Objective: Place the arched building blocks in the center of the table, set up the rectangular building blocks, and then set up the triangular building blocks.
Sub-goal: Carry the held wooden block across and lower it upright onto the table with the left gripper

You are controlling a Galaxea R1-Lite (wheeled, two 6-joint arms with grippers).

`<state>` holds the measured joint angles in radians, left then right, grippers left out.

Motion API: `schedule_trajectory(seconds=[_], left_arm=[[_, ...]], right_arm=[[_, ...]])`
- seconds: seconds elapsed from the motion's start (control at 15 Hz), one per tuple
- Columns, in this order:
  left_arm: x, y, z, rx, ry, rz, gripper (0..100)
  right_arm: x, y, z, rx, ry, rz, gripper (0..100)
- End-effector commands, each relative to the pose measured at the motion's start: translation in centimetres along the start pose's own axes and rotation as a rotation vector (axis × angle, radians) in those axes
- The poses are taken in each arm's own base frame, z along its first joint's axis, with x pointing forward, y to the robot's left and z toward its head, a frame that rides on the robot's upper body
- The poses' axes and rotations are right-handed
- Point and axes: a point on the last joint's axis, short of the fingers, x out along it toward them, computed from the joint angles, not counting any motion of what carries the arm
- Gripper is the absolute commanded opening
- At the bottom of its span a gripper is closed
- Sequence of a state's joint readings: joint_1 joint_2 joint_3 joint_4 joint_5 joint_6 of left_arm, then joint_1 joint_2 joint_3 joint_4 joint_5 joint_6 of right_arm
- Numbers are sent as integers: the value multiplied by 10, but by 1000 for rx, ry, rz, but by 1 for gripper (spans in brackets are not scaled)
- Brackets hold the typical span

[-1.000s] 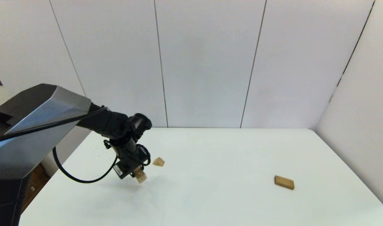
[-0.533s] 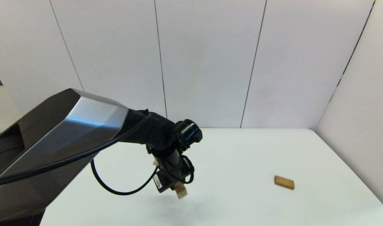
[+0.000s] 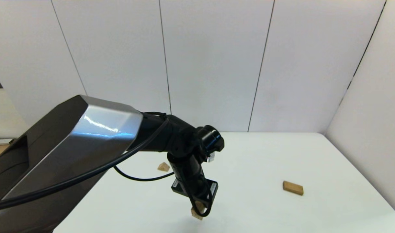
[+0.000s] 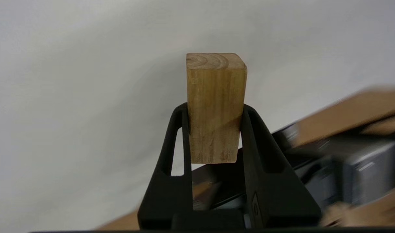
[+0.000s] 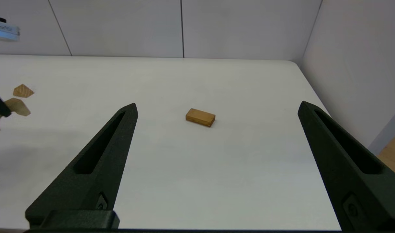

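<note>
My left gripper (image 3: 198, 209) hangs low over the table (image 3: 265, 155), near its front middle. It is shut on the pale arched block (image 3: 196, 214). In the left wrist view that chunky block (image 4: 216, 106) stands clamped between the two black fingers (image 4: 171, 155). The small triangular block (image 3: 163, 167) lies on the table behind and left of the gripper. Far to the right lies the flat orange-brown rectangular block (image 3: 293, 188). My right gripper (image 5: 218, 106) is open and held back from the rectangular block (image 5: 200, 117). It also sees the triangular block (image 5: 22, 91).
White wall panels close off the back and the right side of the table. My left arm's large silver and black body (image 3: 87, 145) fills the left of the head view and hides that part of the table.
My left arm has swung to the right and toward the table's front with the arched block in it, past the triangular block. The other two blocks have not moved.
</note>
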<state>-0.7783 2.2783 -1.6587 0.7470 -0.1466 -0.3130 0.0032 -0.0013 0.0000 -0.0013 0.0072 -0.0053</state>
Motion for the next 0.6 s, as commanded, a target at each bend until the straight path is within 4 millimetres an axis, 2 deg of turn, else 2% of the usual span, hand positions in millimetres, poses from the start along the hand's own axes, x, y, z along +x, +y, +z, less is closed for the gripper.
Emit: schedule_trajectory(seconds=[0.07, 0.33, 0.6], left_arm=[[-2, 5, 5, 555, 68, -40, 0], [19, -5, 33, 795, 26, -57, 0], [40, -20, 31, 974, 46, -79, 0]], right_arm=[[0, 0, 0, -1, -1, 0, 100], [0, 0, 0, -1, -1, 0, 100], [0, 0, 0, -1, -1, 0, 100]])
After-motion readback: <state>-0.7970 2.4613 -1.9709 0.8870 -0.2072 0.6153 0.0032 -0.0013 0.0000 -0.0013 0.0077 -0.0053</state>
